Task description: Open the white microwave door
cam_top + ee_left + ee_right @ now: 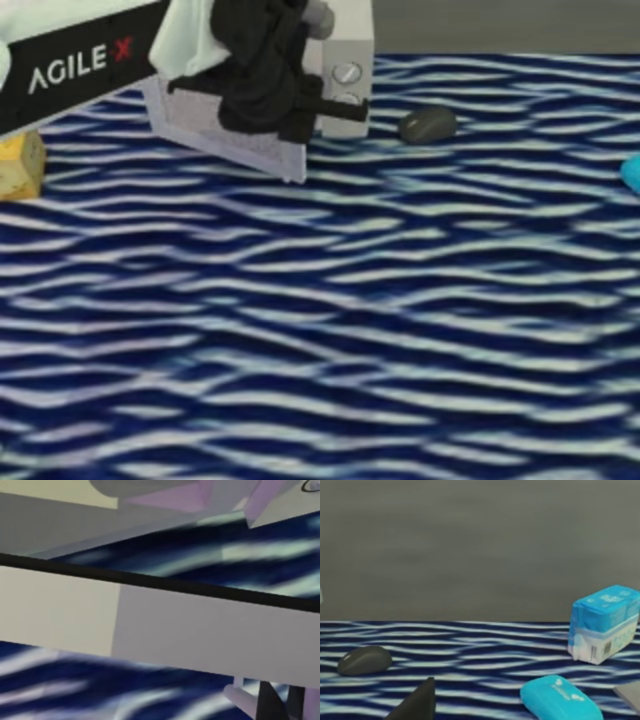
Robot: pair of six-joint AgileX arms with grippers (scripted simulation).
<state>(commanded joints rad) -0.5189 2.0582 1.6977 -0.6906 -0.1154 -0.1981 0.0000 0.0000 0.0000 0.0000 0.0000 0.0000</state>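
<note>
Near side of the wavy blue-striped table is bare; white microwave door hangs swung out partway from the white microwave at the far edge, left of centre. Left gripper sits at the door's free edge, can't tell if it's clamped; dark computer mouse just right of the oven, right arm not in the top view

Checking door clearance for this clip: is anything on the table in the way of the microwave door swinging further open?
Nothing visible. The door stands partly open with the left gripper at it. The cloth in front is bare; the yellow cube sits off to the left, the dark mouse to the right, both apart from the door.
</note>
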